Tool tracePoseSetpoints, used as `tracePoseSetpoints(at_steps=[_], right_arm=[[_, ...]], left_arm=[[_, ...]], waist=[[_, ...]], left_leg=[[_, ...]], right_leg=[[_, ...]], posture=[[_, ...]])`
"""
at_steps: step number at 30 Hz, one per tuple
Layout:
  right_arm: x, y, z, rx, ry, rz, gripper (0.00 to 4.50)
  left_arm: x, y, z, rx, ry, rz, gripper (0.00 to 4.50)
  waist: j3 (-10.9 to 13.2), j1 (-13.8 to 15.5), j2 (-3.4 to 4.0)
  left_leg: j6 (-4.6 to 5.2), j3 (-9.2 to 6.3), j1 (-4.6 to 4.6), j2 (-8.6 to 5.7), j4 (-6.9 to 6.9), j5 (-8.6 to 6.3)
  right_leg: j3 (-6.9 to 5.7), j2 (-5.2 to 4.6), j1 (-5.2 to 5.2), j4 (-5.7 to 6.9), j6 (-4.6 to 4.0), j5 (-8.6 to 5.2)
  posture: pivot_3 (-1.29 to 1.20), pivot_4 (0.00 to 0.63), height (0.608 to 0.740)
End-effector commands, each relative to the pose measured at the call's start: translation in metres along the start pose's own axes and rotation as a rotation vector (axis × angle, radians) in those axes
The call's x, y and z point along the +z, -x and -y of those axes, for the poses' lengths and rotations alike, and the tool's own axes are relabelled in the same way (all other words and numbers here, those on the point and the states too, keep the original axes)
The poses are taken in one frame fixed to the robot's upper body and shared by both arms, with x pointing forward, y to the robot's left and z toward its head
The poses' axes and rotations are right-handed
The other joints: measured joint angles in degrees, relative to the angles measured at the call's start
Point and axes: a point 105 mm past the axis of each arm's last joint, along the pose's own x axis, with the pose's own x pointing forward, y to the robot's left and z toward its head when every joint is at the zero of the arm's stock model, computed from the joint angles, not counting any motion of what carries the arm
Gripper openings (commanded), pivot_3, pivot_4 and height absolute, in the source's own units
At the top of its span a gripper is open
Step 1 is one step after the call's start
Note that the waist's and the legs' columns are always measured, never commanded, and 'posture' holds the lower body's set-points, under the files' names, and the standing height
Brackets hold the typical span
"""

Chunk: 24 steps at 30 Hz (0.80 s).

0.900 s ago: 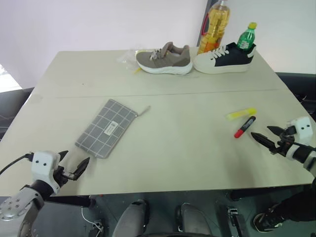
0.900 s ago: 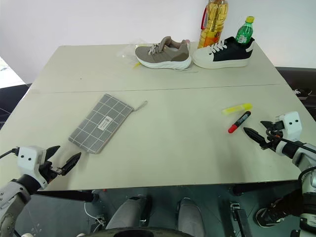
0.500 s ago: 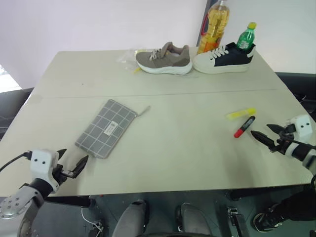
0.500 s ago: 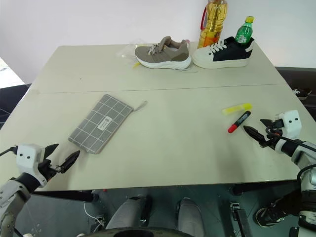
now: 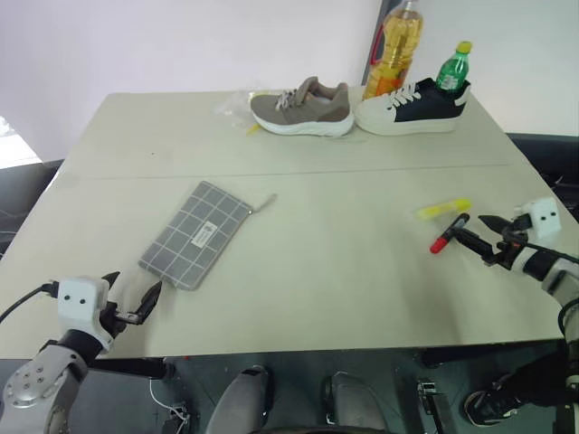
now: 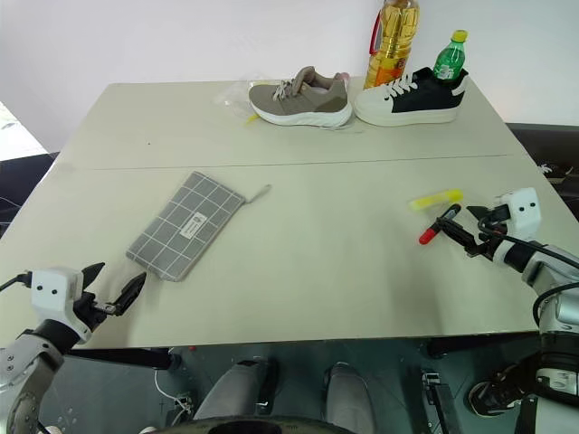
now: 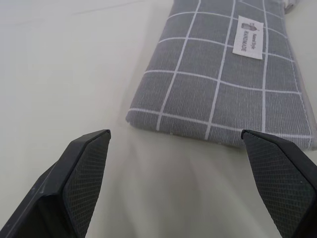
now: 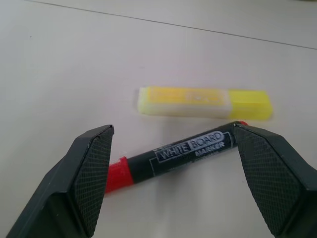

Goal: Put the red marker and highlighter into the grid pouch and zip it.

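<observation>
- red marker (image 8: 173,154): light, stiff, smooth barrel; near bench's right edge; best taken mid-barrel.
- right pincer (image 8: 176,188): spread, above and short of it, not pinching.
- left pincer (image 7: 176,148): spread, empty.

The left end effector (image 5: 133,306) sat low at the near left, just past the near edge of the desk (image 5: 298,298), its white wrist housing behind it and a cable trailing off to the left. Its two black fingers (image 7: 79,173) stood wide apart and pointed forward and slightly to the right, angled a little downward. The right end effector (image 5: 477,234) reached in from the right edge of the desk, at mid-depth, with the forearm extending back toward the near right. Its two black fingers (image 8: 94,173) were also spread wide, pointing to the left and slightly downward, close above the desk surface.
</observation>
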Motion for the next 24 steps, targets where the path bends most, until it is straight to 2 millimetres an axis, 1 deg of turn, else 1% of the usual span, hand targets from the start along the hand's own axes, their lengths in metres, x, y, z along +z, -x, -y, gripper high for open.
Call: tracePoseSetpoints(at_steps=[1, 2, 4, 5, 6, 7, 9, 10, 11, 13, 15, 16, 20, 24], right_arm=[[0.037, -0.019, -0.039, 0.134, 0.095, 0.100, 3.96], [0.043, -0.026, -0.056, 0.189, 0.110, 0.118, 3.96], [0.060, -0.047, -0.105, 0.332, 0.130, 0.173, 3.96], [0.064, -0.058, -0.129, 0.402, 0.144, 0.183, 3.96], [0.067, -0.066, -0.148, 0.447, 0.162, 0.190, 3.96], [0.069, -0.070, -0.158, 0.469, 0.175, 0.190, 3.96], [0.068, -0.081, -0.183, 0.529, 0.195, 0.174, 3.44], [0.067, -0.087, -0.196, 0.553, 0.207, 0.167, 3.09], [0.067, -0.093, -0.209, 0.582, 0.220, 0.165, 2.60], [0.068, -0.101, -0.224, 0.611, 0.238, 0.168, 1.57], [0.068, -0.113, -0.242, 0.631, 0.256, 0.165, 0.51], [0.068, -0.121, -0.249, 0.629, 0.259, 0.160, 0.07], [0.069, -0.144, -0.271, 0.607, 0.295, 0.148, 0.02], [0.071, -0.166, -0.285, 0.554, 0.281, 0.135, 0.02]], left_arm=[[0.012, 0.001, -0.002, -0.009, -0.065, 0.036, 4.46], [0.011, 0.003, -0.002, -0.015, -0.082, 0.031, 4.46], [0.008, 0.006, -0.002, -0.035, -0.138, 0.006, 4.46], [0.006, 0.007, -0.003, -0.038, -0.156, -0.001, 4.46], [0.006, 0.007, -0.004, -0.040, -0.175, -0.006, 4.46], [0.006, 0.008, -0.005, -0.040, -0.186, -0.008, 4.46], [0.005, 0.008, -0.006, -0.049, -0.226, -0.020, 4.50], [0.004, 0.009, -0.006, -0.048, -0.249, -0.026, 4.50], [0.004, 0.009, -0.007, -0.048, -0.270, -0.030, 4.50], [0.003, 0.008, -0.008, -0.047, -0.300, -0.035, 4.50], [0.001, 0.007, -0.008, -0.057, -0.339, -0.045, 4.50], [-0.001, 0.005, -0.009, -0.058, -0.373, -0.054, 4.50], [-0.001, -0.001, -0.009, -0.076, -0.446, -0.059, 4.50], [-0.004, -0.007, -0.008, -0.114, -0.510, -0.072, 4.50]], waist=[[0.01, -0.23, 0.01], [0.01, -0.30, 0.02], [0.02, -0.67, -0.02], [0.02, -1.01, -0.02], [0.01, -1.08, -0.01], [0.01, -1.09, -0.01], [-0.03, -0.46, -0.08], [-0.04, -0.08, -0.11], [-0.05, 0.03, -0.12], [-0.06, 0.13, -0.14], [-0.08, 0.04, -0.18], [-0.09, -0.01, -0.19], [-0.09, -0.16, -0.19], [-0.08, -0.42, -0.17]], left_leg=[[0.00, 0.00, 0.00, 0.02, 0.00, 0.00], [0.00, 0.00, 0.00, 0.03, 0.00, 0.00], [0.00, 0.00, -0.01, 0.05, -0.01, 0.00], [0.00, 0.01, 0.00, 0.08, -0.02, 0.00], [0.00, 0.01, 0.00, 0.09, -0.04, 0.00], [0.00, -0.01, -0.01, 0.09, -0.06, 0.00], [0.00, -0.05, -0.05, 0.06, -0.06, 0.00], [0.00, -0.04, -0.07, 0.04, -0.05, -0.01], [0.00, -0.04, -0.09, 0.00, -0.05, -0.01], [0.00, -0.04, -0.11, -0.06, -0.05, -0.01], [-0.01, -0.05, -0.10, -0.06, -0.05, -0.01], [-0.01, -0.05, -0.08, -0.05, -0.05, -0.01], [-0.02, -0.05, -0.04, -0.03, -0.06, -0.01], [-0.04, -0.06, -0.01, -0.02, -0.08, 0.01]], right_leg=[[0.01, 0.01, -0.04, 0.04, 0.00, 0.00], [0.00, 0.02, -0.05, 0.06, 0.00, 0.00], [0.01, 0.02, -0.11, 0.10, 0.00, 0.00], [0.01, 0.02, -0.12, 0.10, 0.00, 0.00], [0.00, 0.03, -0.16, 0.11, -0.01, 0.00], [0.00, 0.03, -0.16, 0.12, -0.01, 0.00], [-0.01, 0.02, -0.45, 0.11, -0.01, 0.00], [-0.01, 0.01, -0.46, 0.07, -0.01, 0.00], [0.00, -0.01, -0.48, 0.04, -0.01, 0.00], [0.01, -0.04, -0.49, -0.01, -0.01, 0.01], [0.01, -0.03, -0.49, 0.01, -0.01, 0.01], [0.01, -0.02, -0.49, 0.05, 0.00, 0.02], [0.02, 0.03, -0.56, 0.19, -0.01, 0.04], [0.02, 0.09, -0.59, 0.24, 0.16, 0.14]], posture=[[0.00, 0.150, 0.738], [0.00, 0.150, 0.738], [0.00, 0.150, 0.738], [0.00, 0.150, 0.738], [0.00, 0.150, 0.738], [0.00, 0.150, 0.738], [0.00, 0.150, 0.738], [0.00, 0.150, 0.738], [0.00, 0.150, 0.738], [0.00, 0.150, 0.738], [0.00, 0.150, 0.738], [0.00, 0.150, 0.738], [0.00, 0.150, 0.738], [0.00, 0.150, 0.738]])
